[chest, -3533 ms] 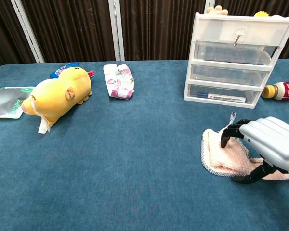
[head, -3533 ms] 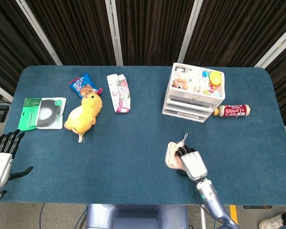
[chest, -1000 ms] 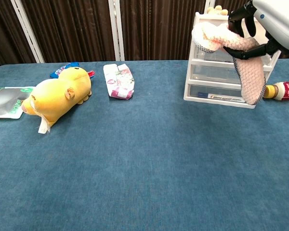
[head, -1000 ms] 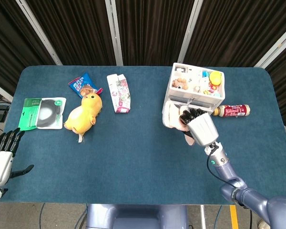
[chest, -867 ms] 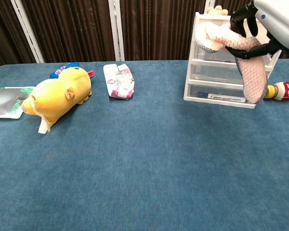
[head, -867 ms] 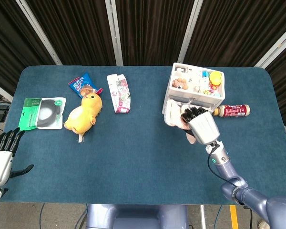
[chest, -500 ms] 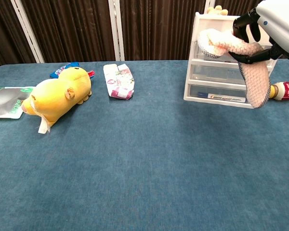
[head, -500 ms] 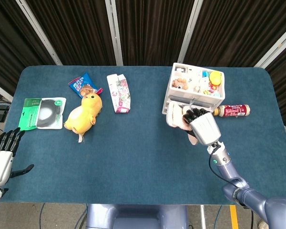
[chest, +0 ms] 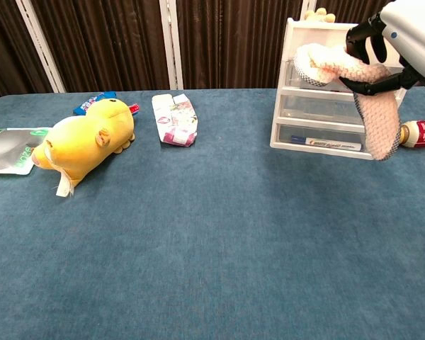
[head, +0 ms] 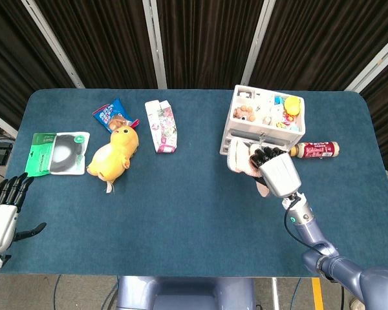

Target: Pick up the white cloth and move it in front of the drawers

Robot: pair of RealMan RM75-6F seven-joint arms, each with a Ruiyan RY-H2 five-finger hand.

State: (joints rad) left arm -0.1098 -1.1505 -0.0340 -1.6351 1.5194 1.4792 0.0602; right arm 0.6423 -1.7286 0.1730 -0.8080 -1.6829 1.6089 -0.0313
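Observation:
My right hand [head: 276, 170] [chest: 405, 39] grips the white, pinkish knit cloth [head: 240, 158] [chest: 368, 99] and holds it in the air, just in front of the white plastic drawers [head: 265, 126] [chest: 324, 106]. One end of the cloth hangs down past the drawer fronts in the chest view. My left hand [head: 2, 213] sits off the table's near left corner, fingers apart, holding nothing.
A yellow plush duck [head: 114, 154] [chest: 81, 140], a snack bag [head: 114, 115], a patterned pouch [head: 161, 126] [chest: 175, 119] and a green-white packet [head: 59, 153] lie on the left half. A bottle [head: 315, 150] [chest: 418, 133] lies right of the drawers. Small items fill the drawers' top tray.
My right hand has lifted the cloth off the table and carried it back to the drawers; in the last second it drifted slightly right. The left hand stayed still.

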